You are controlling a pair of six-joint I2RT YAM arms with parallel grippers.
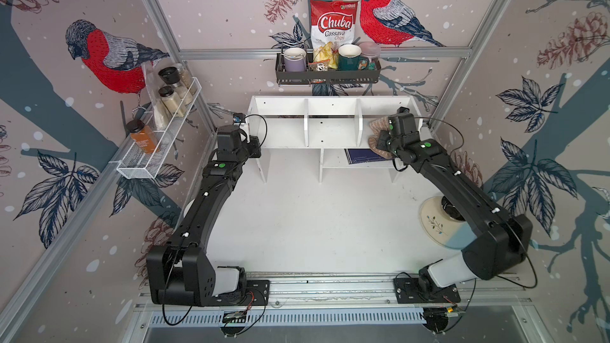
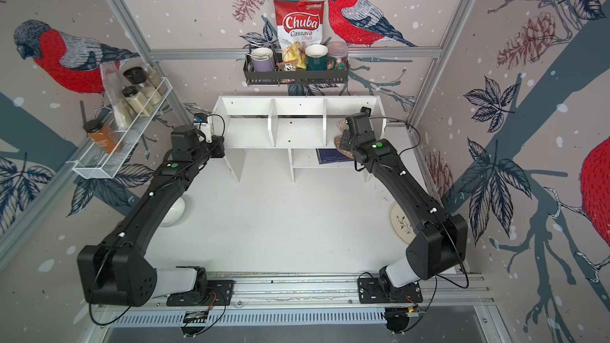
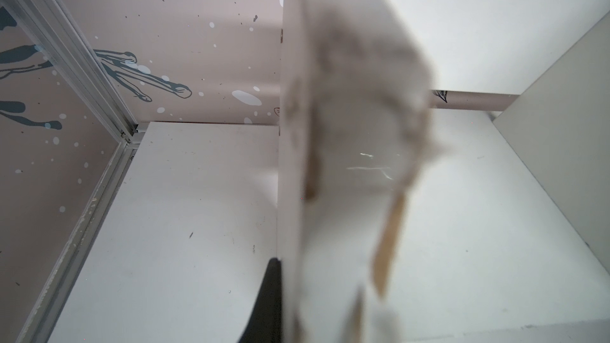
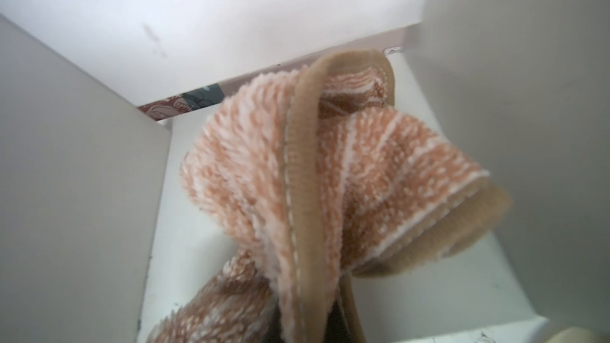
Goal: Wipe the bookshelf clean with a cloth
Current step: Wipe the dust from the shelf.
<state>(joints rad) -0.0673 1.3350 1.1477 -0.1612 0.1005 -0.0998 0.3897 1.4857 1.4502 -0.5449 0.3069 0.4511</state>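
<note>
On white tabletop (image 1: 313,219), bookshelf (image 1: 330,107) (bird-wallpaper walls (image 1: 231,11)), right fingers (image 4: 331,323) clamping cloth (image 4: 264,176), left fingers (image 3: 264,298) pinching the shelf's left end.

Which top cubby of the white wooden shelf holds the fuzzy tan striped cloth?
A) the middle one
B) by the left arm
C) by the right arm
C: in both top views the tan striped cloth sits in the white wooden shelf compartment by the right arm.

My white bench (image 1: 313,219) carries the bookshelf (image 1: 330,127) at the back, a leaf-patterned plate (image 1: 432,226) at my right, a white bowl (image 2: 173,212) at my left.
</note>
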